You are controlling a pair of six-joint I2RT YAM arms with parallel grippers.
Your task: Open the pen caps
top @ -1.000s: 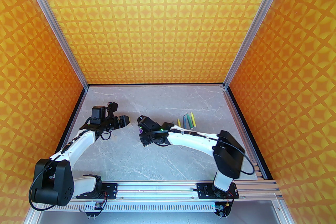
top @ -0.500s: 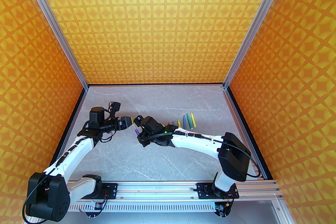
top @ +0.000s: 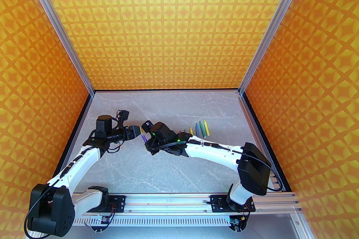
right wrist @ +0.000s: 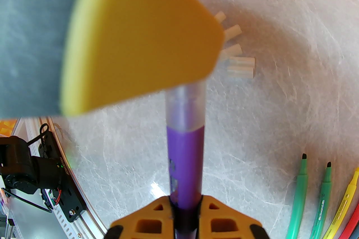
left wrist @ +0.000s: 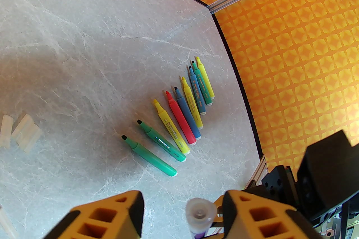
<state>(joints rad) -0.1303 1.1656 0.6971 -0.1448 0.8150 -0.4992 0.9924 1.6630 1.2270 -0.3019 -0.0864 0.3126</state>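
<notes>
Right tool (right wrist: 186,214) is clamping the barrel of a purple marker (right wrist: 185,159), holding it in the air above the tabletop (left wrist: 70,36) with its capped end pointing at the other arm. Left tool (left wrist: 183,201) is reaching in from the opposite side with its fingers apart, straddling the translucent cap (left wrist: 200,208) on that marker. One yellow finger is sitting just beside the cap and the other is standing clear, so nothing is gripping the cap yet. This arrangement looks meant for one arm to steady the barrel while the other pulls the cap straight off. Uncapped markers (left wrist: 182,109) are lying side by side in a slanted row near the right edge of the tabletop, bare tips pointing toward the far edge. Loose caps (right wrist: 238,64) are lying in a small cluster toward the left side, seemingly kept apart from the barrels. From the right wrist, a blurred yellow finger is covering the cap's far end; from the left wrist, the purple barrel is running off the bottom. Several loose caps are partly hidden or cut off, so counting them is not possible.
</notes>
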